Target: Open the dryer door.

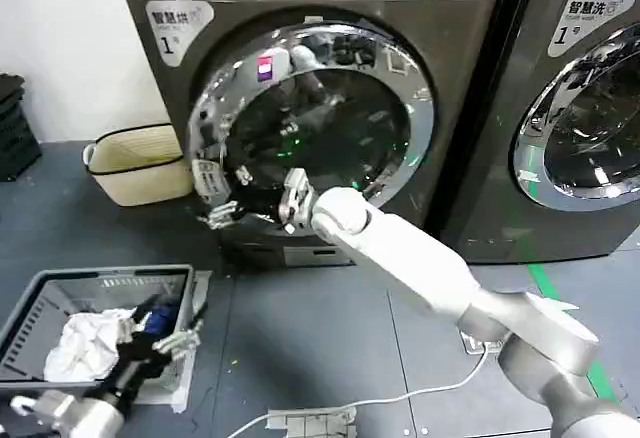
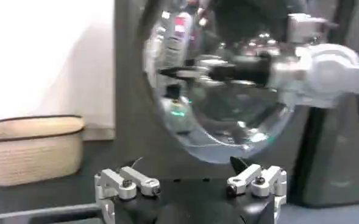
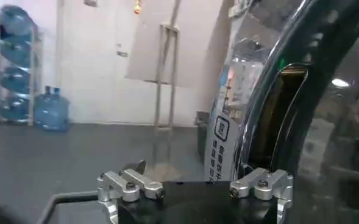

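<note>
Right claw at dryer door rim; wicker basket just beside

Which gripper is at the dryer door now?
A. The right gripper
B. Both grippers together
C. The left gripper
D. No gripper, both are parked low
A: the right gripper reaches up to the lower left rim of the dryer door, while the left gripper waits low over the grey basket.

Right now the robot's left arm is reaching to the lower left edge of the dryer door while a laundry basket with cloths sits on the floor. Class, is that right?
Not quite. The head view shows the right gripper at the lower left edge of the dryer door. The left gripper is down by the laundry basket holding cloths on the floor.
</note>
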Controlling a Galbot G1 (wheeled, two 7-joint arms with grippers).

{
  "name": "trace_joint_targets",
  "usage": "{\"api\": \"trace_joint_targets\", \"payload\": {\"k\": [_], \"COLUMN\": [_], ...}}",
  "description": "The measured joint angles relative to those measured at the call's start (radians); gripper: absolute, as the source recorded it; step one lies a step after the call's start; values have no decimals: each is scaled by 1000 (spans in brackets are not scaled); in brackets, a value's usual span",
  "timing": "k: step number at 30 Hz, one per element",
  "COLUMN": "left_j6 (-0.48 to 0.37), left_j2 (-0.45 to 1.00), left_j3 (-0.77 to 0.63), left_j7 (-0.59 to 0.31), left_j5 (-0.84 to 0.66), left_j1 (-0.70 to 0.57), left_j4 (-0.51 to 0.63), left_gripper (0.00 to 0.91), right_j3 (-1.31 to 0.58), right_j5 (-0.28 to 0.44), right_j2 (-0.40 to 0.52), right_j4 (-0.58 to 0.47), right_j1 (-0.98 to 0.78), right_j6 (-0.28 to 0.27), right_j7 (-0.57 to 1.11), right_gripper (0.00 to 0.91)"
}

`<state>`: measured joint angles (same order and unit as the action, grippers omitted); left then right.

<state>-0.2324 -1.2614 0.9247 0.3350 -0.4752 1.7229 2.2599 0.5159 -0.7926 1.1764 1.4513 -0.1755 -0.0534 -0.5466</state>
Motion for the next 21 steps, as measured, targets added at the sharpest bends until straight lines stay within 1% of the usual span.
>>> {"api": "trace_joint_targets", "payload": {"k": [4, 7, 14, 21], "left_j6": [2, 24, 39, 58], "left_j2": [23, 46, 106, 182], "left_j3": [58, 90, 115, 88], "left_j7": [56, 92, 116, 143], "left_j5": [-52, -76, -121, -125], "left_j1": [-48, -85, -150, -202], "left_j4": [-36, -63, -133, -207], "left_gripper": [907, 907, 907, 907], "right_j3": [-5, -9, -30, -54], "right_j5": [-8, -19, -34, -43], "right_j2": [-44, -72, -132, -193], "right_j4": [54, 84, 134, 168], "right_j1": [-16, -27, -54, -80], "right_j6": [0, 3, 15, 32], "right_j7": [-39, -69, -148, -255], "right_gripper": [907, 907, 907, 907]}}
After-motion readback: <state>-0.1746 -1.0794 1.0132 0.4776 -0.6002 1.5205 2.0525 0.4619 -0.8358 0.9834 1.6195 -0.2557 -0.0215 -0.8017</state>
